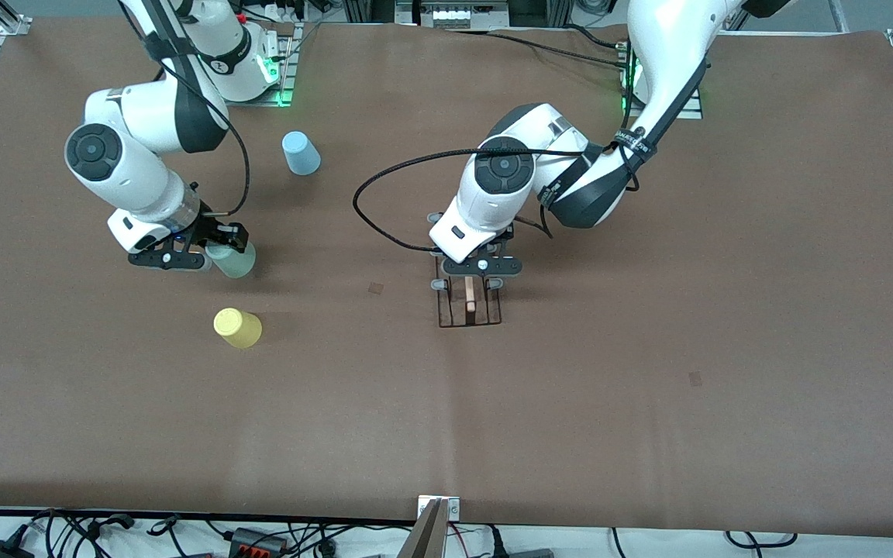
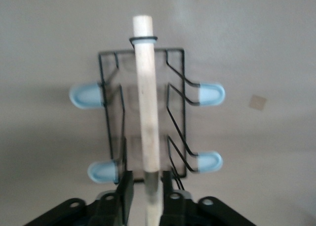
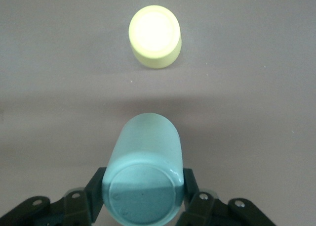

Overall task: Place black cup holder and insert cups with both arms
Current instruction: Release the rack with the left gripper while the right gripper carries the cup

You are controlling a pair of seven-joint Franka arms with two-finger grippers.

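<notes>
3 cups total: 1 mint [image 1: 233,260], 1 yellow [image 1: 237,327], 1 blue [image 1: 301,153]. 1 black rack [image 1: 469,304] w/ 1 wooden rod [image 2: 147,95]; only 4 capped pegs show in the left wrist view, e.g. [image 2: 211,93]. 2 arms, so 2 end effectors: left [image 1: 482,267], right [image 1: 197,253]. 2 small tape-ish squares on the worktop, e.g. [image 1: 377,288].

The front view looks down from high across the brown-covered table [image 1: 648,403], facing both arm bases. The left wrist view sits close above the thin black wire cup holder with wooden rod handle [image 2: 147,112], also seen from the front [image 1: 468,304]. The right wrist view closely overlooks the yellow plastic cup [image 3: 154,36], shared with the front [image 1: 237,327].
</notes>
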